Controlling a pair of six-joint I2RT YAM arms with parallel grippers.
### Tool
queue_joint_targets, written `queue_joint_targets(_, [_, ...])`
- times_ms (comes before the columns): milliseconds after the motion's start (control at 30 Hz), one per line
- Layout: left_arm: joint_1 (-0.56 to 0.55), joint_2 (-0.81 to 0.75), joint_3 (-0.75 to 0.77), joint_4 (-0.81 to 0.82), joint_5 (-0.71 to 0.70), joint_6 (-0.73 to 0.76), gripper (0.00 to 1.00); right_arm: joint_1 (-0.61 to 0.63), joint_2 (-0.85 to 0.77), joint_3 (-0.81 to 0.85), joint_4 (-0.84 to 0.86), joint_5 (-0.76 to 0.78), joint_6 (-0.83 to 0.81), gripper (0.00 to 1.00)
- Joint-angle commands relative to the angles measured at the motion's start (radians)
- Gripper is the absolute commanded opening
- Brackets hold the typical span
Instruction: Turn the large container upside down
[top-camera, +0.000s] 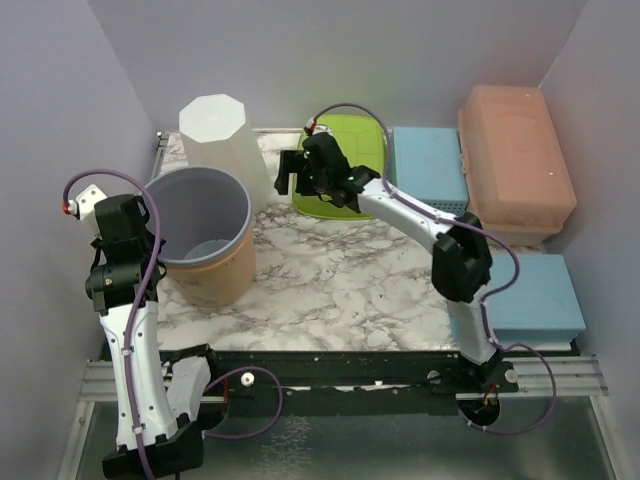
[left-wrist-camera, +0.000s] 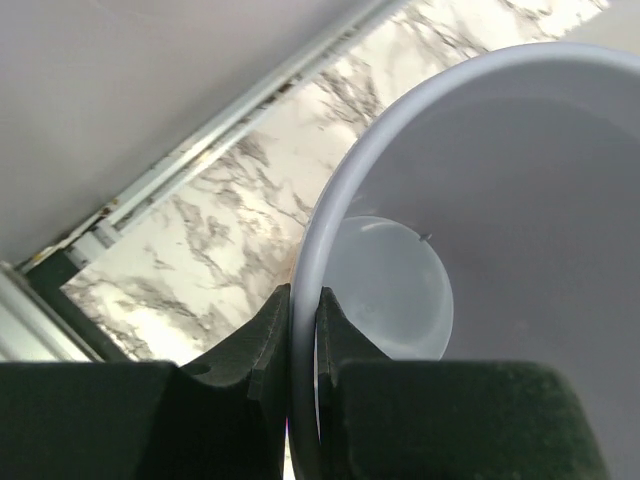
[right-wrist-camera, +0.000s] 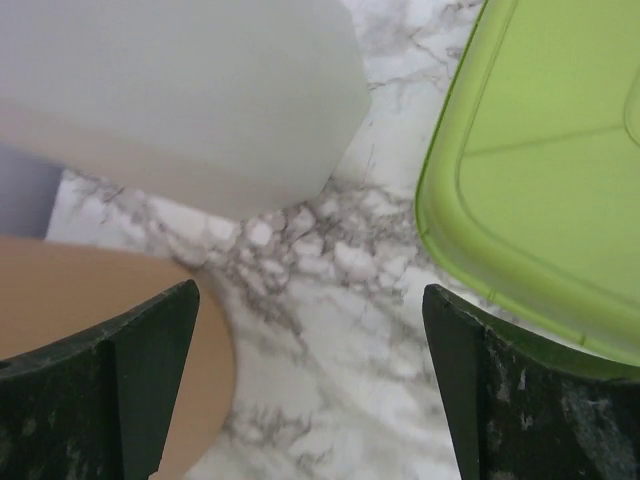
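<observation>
The left gripper (left-wrist-camera: 302, 305) was clamped on the near rim of the bucket (top-camera: 215, 270), which stood upright, mouth up, at the left of the table (top-camera: 330, 270). The turn had not begun. Farther back, the right gripper (right-wrist-camera: 310, 295) hung wide apart between the white tub (top-camera: 215, 135) and the green lid (top-camera: 345, 150). The bucket's underside was hidden.

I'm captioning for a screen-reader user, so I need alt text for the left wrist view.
The left tool is shut on the rim of the large container, one finger inside, one outside. The container's pale interior fills the right; the marble table lies beyond at left.
</observation>
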Motion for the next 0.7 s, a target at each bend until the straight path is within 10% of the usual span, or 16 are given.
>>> queue_joint_targets(0, [-0.012,-0.013,-0.020,0.092,0.205,0.012,0.00,0.034,-0.286,-0.222,0.071,0.001,0.033,0.97])
queue_joint_targets(267, [-0.012,0.032,-0.105,0.247,0.571,-0.029,0.00,0.032,-0.681,-0.636,0.082,-0.036,0.056,0.98])
queue_joint_targets(567, [-0.075,0.043,-0.115,0.250,0.675,-0.018,0.00,0.014,-0.962,-0.737,-0.055,-0.209,0.153,0.99])
queue_joint_targets(667, [-0.089,0.049,-0.137,0.250,0.685,0.000,0.18,0.013,-0.952,-0.741,0.008,-0.310,0.217,0.92])
